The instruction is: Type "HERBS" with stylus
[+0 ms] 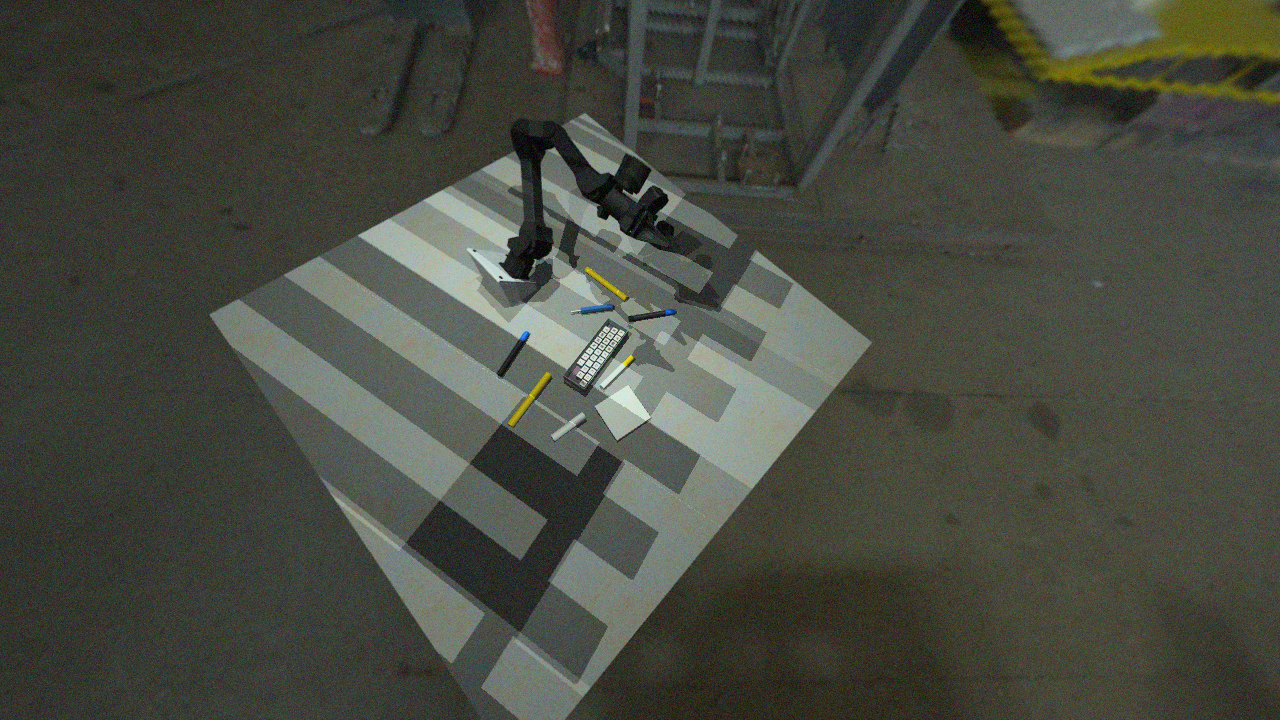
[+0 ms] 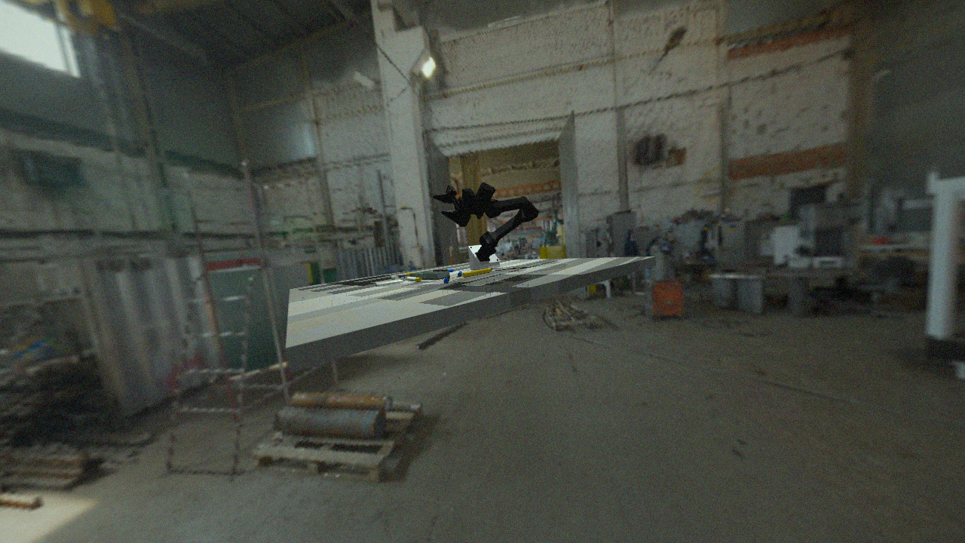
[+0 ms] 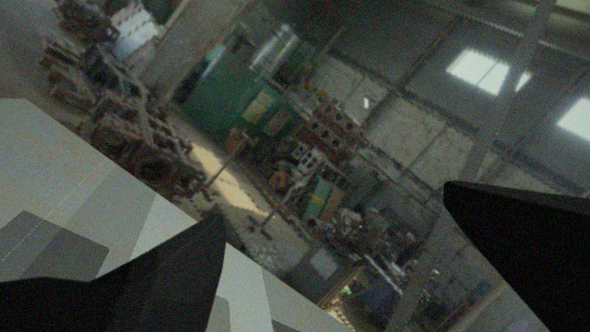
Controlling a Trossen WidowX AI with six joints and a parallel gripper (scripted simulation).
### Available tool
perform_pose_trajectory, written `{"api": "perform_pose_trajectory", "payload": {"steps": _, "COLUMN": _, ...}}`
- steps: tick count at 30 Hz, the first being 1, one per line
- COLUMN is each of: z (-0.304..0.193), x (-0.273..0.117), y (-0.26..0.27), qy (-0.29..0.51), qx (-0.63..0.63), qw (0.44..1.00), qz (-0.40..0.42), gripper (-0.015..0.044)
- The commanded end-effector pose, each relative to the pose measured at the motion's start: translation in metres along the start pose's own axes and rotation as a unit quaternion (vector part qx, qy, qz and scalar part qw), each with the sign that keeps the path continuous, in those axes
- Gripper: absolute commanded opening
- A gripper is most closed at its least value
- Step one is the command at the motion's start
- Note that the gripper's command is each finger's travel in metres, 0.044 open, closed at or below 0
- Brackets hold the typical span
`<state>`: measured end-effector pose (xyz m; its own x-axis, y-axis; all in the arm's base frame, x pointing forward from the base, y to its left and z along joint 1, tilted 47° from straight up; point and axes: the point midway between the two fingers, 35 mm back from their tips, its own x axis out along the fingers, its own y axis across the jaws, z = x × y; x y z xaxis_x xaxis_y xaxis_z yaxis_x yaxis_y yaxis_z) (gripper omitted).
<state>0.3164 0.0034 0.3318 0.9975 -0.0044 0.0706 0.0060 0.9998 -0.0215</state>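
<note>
The keyboard (image 1: pixel 596 355) is a small dark board with rows of white keys, lying mid-table in the top view. A slim blue pen with a thin pale tip (image 1: pixel 594 309), which looks like the stylus, lies just beyond the keyboard's upper end. My gripper (image 1: pixel 669 238) (image 2: pixel 440 205) (image 3: pixel 334 208) is open and empty. It hangs high above the table, up and to the right of the keyboard in the top view. The wrist view shows both dark fingers wide apart, with neither keyboard nor pens between them.
On the patterned table (image 1: pixel 769 447) (image 2: pixel 431 314) lie two yellow markers (image 1: pixel 529 399) (image 1: pixel 605 282), two black pens with blue ends (image 1: pixel 512 353) (image 1: pixel 651 315), a white-and-yellow marker (image 1: pixel 617 371) beside the keyboard, a white marker (image 1: pixel 568 427) and a pale square pad (image 1: pixel 622 412).
</note>
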Motion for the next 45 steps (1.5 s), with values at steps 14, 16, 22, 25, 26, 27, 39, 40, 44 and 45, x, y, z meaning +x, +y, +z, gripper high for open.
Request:
{"api": "perform_pose_trajectory", "payload": {"steps": 14, "z": -0.166, "x": 0.030, "y": 0.022, "qy": 0.377, "qx": -0.015, "qw": 0.912, "qz": 0.161, "gripper": 0.0072}}
{"api": "perform_pose_trajectory", "payload": {"steps": 16, "z": -0.191, "x": 0.023, "y": 0.029, "qy": 0.436, "qx": 0.002, "qw": 0.877, "qz": 0.202, "gripper": 0.0020}}
{"api": "perform_pose_trajectory", "payload": {"steps": 22, "z": -0.243, "x": -0.008, "y": 0.048, "qy": 0.573, "qx": 0.102, "qw": 0.750, "qz": 0.313, "gripper": 0.0000}}
{"api": "perform_pose_trajectory", "payload": {"steps": 25, "z": -0.255, "x": -0.022, "y": 0.057, "qy": 0.616, "qx": 0.174, "qw": 0.681, "qz": 0.355, "gripper": 0.0000}}
{"api": "perform_pose_trajectory", "payload": {"steps": 26, "z": -0.256, "x": -0.025, "y": 0.059, "qy": 0.625, "qx": 0.195, "qw": 0.663, "qz": 0.364, "gripper": 0.0000}}
{"api": "perform_pose_trajectory", "payload": {"steps": 27, "z": -0.257, "x": -0.026, "y": 0.060, "qy": 0.629, "qx": 0.207, "qw": 0.652, "qz": 0.368, "gripper": 0.0000}}
{"api": "perform_pose_trajectory", "payload": {"steps": 39, "z": -0.258, "x": -0.027, "y": 0.061, "qy": 0.631, "qx": 0.212, "qw": 0.648, "qz": 0.370, "gripper": 0.0000}}
{"api": "perform_pose_trajectory", "payload": {"steps": 40, "z": -0.258, "x": -0.027, "y": 0.061, "qy": 0.631, "qx": 0.212, "qw": 0.648, "qz": 0.370, "gripper": 0.0000}}
{"api": "perform_pose_trajectory", "payload": {"steps": 44, "z": -0.258, "x": -0.027, "y": 0.061, "qy": 0.631, "qx": 0.212, "qw": 0.648, "qz": 0.370, "gripper": 0.0000}}
{"api": "perform_pose_trajectory", "payload": {"steps": 45, "z": -0.259, "x": -0.026, "y": 0.059, "qy": 0.631, "qx": 0.212, "qw": 0.648, "qz": 0.370, "gripper": 0.0000}}
